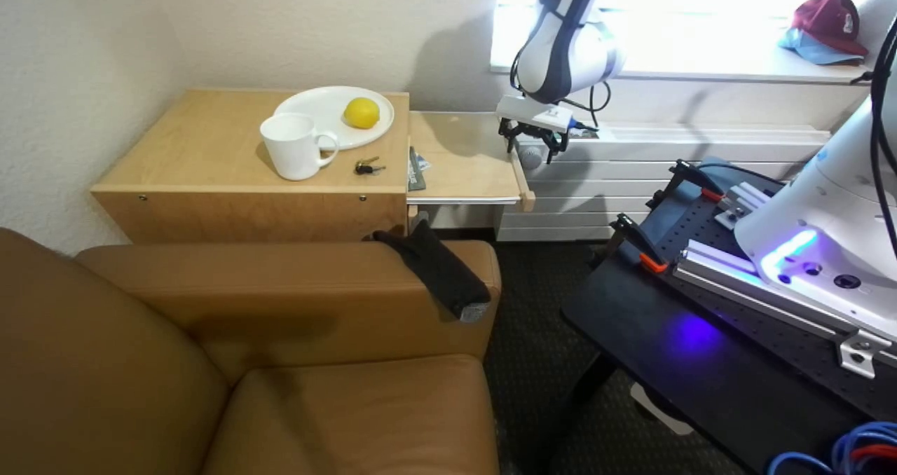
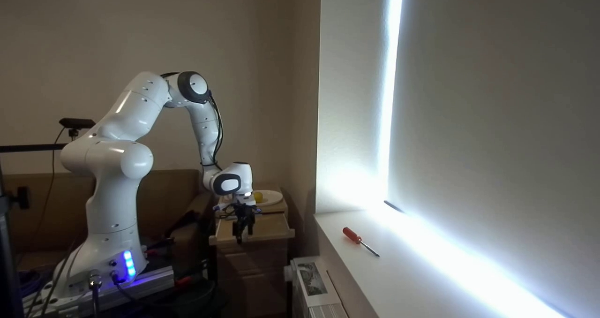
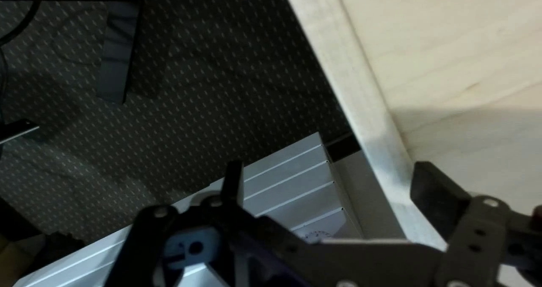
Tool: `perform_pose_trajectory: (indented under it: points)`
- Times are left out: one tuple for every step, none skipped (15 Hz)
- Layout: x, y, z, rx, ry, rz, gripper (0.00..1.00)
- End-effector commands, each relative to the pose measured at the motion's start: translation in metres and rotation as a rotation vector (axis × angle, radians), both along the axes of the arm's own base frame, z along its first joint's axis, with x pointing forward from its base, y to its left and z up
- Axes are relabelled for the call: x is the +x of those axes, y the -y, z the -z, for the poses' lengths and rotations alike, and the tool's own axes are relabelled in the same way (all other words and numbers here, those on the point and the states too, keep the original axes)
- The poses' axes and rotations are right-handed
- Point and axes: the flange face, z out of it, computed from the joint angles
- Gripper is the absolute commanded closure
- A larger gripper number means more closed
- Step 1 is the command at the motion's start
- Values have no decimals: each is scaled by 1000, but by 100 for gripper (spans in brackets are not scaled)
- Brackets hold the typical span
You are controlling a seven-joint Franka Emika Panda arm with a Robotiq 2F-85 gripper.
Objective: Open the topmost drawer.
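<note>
The topmost drawer [image 1: 527,199] of the nightstand [image 1: 210,139] stands pulled out, its light wood floor showing in an exterior view. It also shows in an exterior view [image 2: 272,236] and in the wrist view [image 3: 355,88]. Its dark handle is hidden. My gripper [image 1: 530,154] is at the drawer's front panel, near its wall-side end; it also shows in an exterior view [image 2: 244,236]. In the wrist view my gripper [image 3: 332,185] is open and empty. One finger is over the drawer's inner side, the other is outside the panel. I cannot tell whether a finger touches it.
A white mug [image 1: 293,149], a plate [image 1: 319,111] with a lemon [image 1: 362,113] and keys [image 1: 368,167] are on the nightstand. A radiator [image 1: 631,170] is beside the drawer under the windowsill. A dark sock [image 1: 441,272] lies on the sofa arm [image 1: 280,272].
</note>
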Motion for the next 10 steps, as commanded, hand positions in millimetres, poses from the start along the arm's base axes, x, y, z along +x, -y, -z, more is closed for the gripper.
perform_pose_trajectory:
  points:
    - [13, -15, -25, 24, 63, 5, 0]
    - [17, -21, -32, 25, 99, 7, 0]
    - [22, -29, -40, 36, 139, -3, 0]
    - [24, -36, -41, 44, 136, -12, 0]
    - [26, -42, -43, 52, 148, -16, 0]
    - [26, -48, -40, 53, 136, -13, 0]
    - [24, -50, -37, 49, 121, -10, 0]
    - [24, -51, -38, 50, 139, 0, 0]
    - [25, -54, -45, 69, 151, 7, 0]
    - [26, -50, -38, 55, 134, -5, 0]
